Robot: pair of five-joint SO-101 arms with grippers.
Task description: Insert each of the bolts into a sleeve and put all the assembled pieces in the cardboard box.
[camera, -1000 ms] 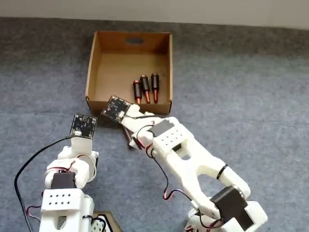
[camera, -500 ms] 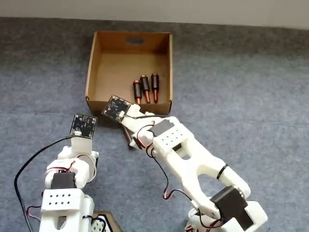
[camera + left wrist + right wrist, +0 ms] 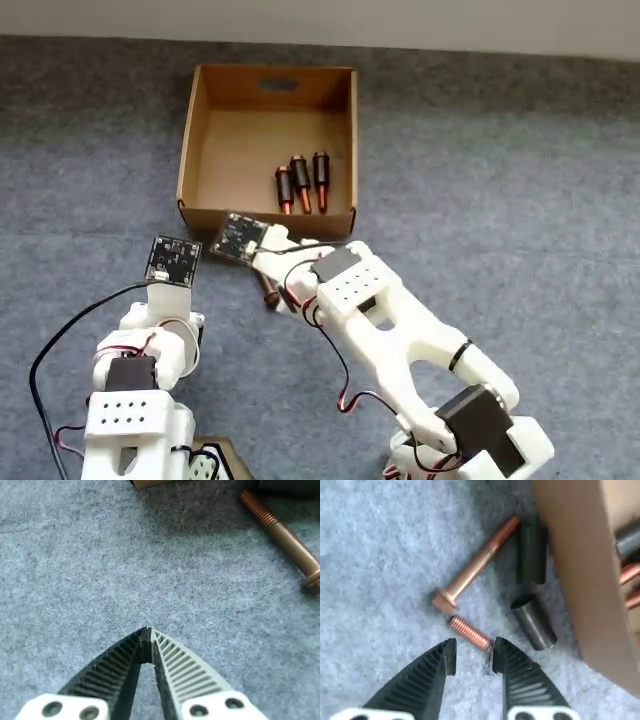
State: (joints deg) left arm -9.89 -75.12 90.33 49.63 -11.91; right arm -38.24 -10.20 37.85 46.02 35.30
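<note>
My right gripper (image 3: 472, 655) is open just in front of the cardboard box (image 3: 266, 115), low over the carpet. The threaded end of a copper bolt (image 3: 470, 632) lies between its fingertips and reaches the right-hand finger. A second bolt (image 3: 477, 562) lies beyond it, beside two loose black sleeves (image 3: 532, 555) (image 3: 534, 622) close to the box's wall (image 3: 580, 565). Three assembled pieces (image 3: 301, 182) lie inside the box. My left gripper (image 3: 146, 632) is shut on nothing, over bare carpet, with a bolt (image 3: 280, 530) lying farther off.
Grey carpet covers the table. The right arm (image 3: 370, 310) stretches diagonally from the near right toward the box's front wall. The left arm (image 3: 140, 380) stands at the near left. Open carpet lies to the right of the box.
The right arm's wrist has shifted slightly toward the near side and lower. The left arm has not moved.
</note>
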